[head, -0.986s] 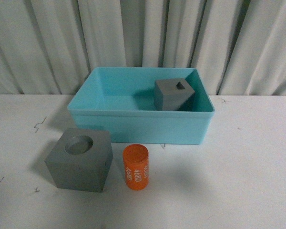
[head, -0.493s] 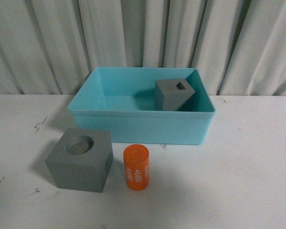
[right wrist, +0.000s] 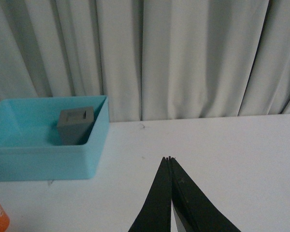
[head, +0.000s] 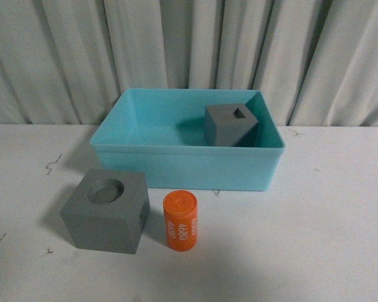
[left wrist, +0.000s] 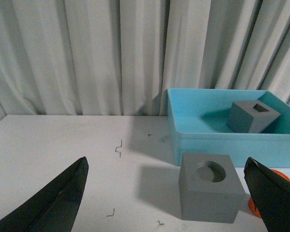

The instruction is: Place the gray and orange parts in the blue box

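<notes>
The left gripper (left wrist: 166,162) is wide open and empty. The round-hole gray cube (left wrist: 210,193) sits ahead of it, beside the orange cylinder (head: 180,221). The square-hole gray cube (head: 230,124) is in the blue box (head: 183,154). The right gripper (right wrist: 169,159) is closed and empty.

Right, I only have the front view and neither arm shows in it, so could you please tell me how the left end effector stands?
Observer: The left end effector is open, fingers wide apart, with the round-recess gray cube ahead between them.
Operator: Thank you. And the right one?
Observer: The right end effector is shut, fingertips together over the table, gripping nothing.
Operator: Is it near the orange cylinder?
Observer: Its camera catches that cylinder only at the frame's edge, off to one side of the tips.
</notes>
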